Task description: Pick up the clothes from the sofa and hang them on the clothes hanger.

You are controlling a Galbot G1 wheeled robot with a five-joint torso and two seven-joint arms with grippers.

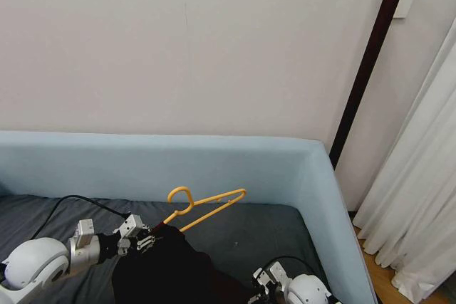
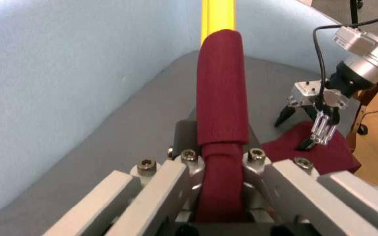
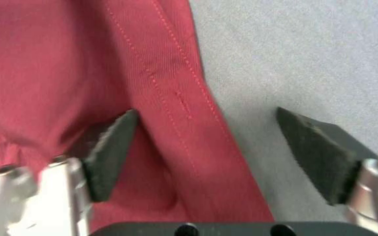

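Observation:
A yellow hanger (image 1: 208,208) is held up over the grey sofa seat (image 1: 271,236), its hook up. A dark red garment (image 1: 162,270) is draped over its lower arm and trails onto the seat. My left gripper (image 1: 142,236) is shut on that cloth-covered arm; in the left wrist view the gripper (image 2: 222,162) clamps the red sleeve (image 2: 223,98), with the bare yellow hanger (image 2: 218,14) beyond. My right gripper (image 1: 262,284) stands open low over the seat. Its pads (image 3: 110,150) straddle a seamed edge of the garment (image 3: 77,88) lying on the grey cushion (image 3: 287,59).
The light-blue sofa back (image 1: 142,165) and right armrest (image 1: 335,233) wall in the seat. A dark rack pole (image 1: 367,69) rises behind the armrest, with a white curtain (image 1: 420,197) beside it. A black cable (image 1: 71,201) loops over the seat behind my left arm.

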